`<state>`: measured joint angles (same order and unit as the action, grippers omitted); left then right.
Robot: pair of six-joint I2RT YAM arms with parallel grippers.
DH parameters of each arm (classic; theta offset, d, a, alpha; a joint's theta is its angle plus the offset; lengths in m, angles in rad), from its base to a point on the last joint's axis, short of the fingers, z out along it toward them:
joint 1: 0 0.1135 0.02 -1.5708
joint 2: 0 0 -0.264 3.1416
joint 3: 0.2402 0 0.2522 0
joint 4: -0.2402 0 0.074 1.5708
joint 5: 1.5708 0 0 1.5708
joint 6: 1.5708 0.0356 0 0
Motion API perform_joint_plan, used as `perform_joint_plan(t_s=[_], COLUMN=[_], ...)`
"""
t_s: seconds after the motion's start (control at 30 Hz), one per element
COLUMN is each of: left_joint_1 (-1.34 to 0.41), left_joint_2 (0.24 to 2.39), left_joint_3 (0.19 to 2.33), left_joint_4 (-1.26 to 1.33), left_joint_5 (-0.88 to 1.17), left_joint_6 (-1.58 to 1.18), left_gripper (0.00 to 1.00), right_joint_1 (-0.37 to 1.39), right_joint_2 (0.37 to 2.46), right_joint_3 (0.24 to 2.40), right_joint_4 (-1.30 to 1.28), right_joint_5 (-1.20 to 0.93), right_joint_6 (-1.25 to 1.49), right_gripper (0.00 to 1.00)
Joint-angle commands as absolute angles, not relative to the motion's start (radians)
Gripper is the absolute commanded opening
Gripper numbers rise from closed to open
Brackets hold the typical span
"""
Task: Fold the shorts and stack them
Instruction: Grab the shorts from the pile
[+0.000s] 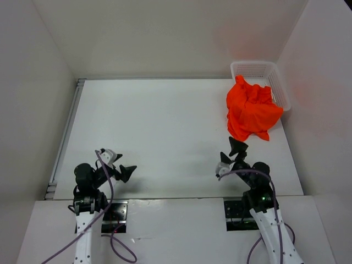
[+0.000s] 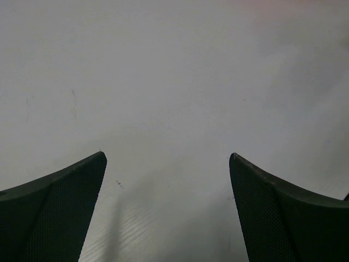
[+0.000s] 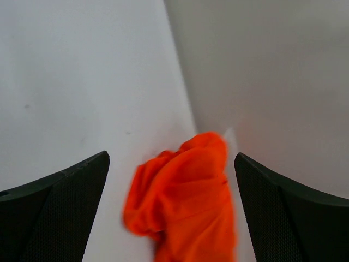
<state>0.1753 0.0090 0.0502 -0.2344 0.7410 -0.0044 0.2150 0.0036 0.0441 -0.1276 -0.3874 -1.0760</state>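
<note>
My left gripper point(image 1: 125, 172) hangs wide open over bare table point(image 1: 165, 126), well apart from the work. My right gripper point(image 1: 238, 147), also wide and empty, is nearer. The orange shorts point(image 1: 250, 110) lie crumpled just ahead of it, their heap running away toward the white mesh basket point(image 1: 258, 67) in the far right corner.
</note>
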Motion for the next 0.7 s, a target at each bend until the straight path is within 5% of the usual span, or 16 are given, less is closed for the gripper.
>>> perform_joint_plan(t_s=[0.0, 0.17, 0.27, 0.37, 0.47, 0.57, 0.67], left_joint_1=[0.172, 0.140, 0.091, 0.005, -0.076, -0.106, -0.120], left_joint_2=[-0.109, 0.053, 0.353, 0.735, 1.131, 1.597, 1.756], left_joint_3=[0.011, 0.084, 0.265, 0.564, 0.954, 1.302, 1.400], left_joint_4=[-0.053, 0.278, 0.256, 0.149, -0.053, -0.509, -0.641], left_joint_5=[0.944, 1.023, 0.876, 0.594, 0.312, 0.304, 0.455], left_joint_6=[0.000, 0.000, 0.000, 0.000, 0.000, 0.000, 0.000], left_gripper=[1.00, 1.00, 1.00, 1.00, 1.00, 1.00, 1.00], right_joint_1=[0.209, 0.218, 0.250, 0.279, 0.063, -0.047, -0.132], right_joint_2=[-0.005, 0.090, 0.422, 0.924, 1.294, 1.633, 1.925], right_joint_3=[0.018, 0.166, 0.422, 0.877, 1.236, 1.561, 1.845], right_joint_4=[0.070, 0.322, 0.365, 0.313, 0.077, -0.194, -0.382], right_joint_5=[-0.601, -0.655, -0.435, 0.019, -0.015, -0.025, -0.047], right_joint_6=[-1.668, -1.493, -1.246, -0.651, -0.290, -0.102, 0.007], right_gripper=[1.00, 1.00, 1.00, 1.00, 1.00, 1.00, 0.97])
